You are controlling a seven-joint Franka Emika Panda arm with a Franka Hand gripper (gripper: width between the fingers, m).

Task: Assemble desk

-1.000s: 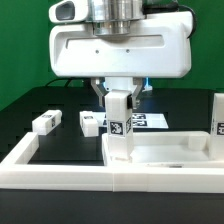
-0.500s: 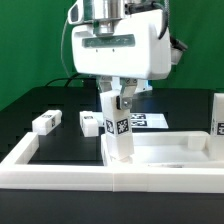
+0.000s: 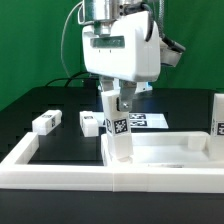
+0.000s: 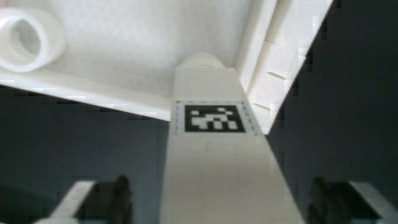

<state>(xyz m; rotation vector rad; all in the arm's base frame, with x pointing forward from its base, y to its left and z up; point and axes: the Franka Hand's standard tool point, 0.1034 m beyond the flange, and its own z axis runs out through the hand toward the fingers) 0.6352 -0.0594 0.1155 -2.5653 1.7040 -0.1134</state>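
Desk tabletop (image 3: 170, 150) lies, in the exterior view, at the front of the black table (image 3: 30, 105), close against the white rim (image 3: 60, 172). One leg (image 3: 118, 130) stands upright on its corner near the exterior view's middle. The gripper (image 3: 117, 100) hangs around the top of this leg. A second leg (image 3: 91, 122) and a third leg (image 3: 44, 122) lie apart on the black surface. A fourth leg (image 3: 218, 115) stands at the exterior view's right edge, and the marker board (image 3: 150, 120) lies behind.

In the wrist view the leg (image 4: 214, 170), with its tag (image 4: 214, 118), runs between the two fingers (image 4: 98, 200). A dark gap shows on each side, so the jaws are wide and hold nothing. The tabletop (image 4: 54, 80) with a round hole (image 4: 22, 45) is beyond it.

I cannot tell if the leg sits fully in its hollow. If it is only loose there, I think a finger that brushes it while the arm lifts could tip it or pull it out. A sideways move before the fingers are above the leg's top carries the same danger.
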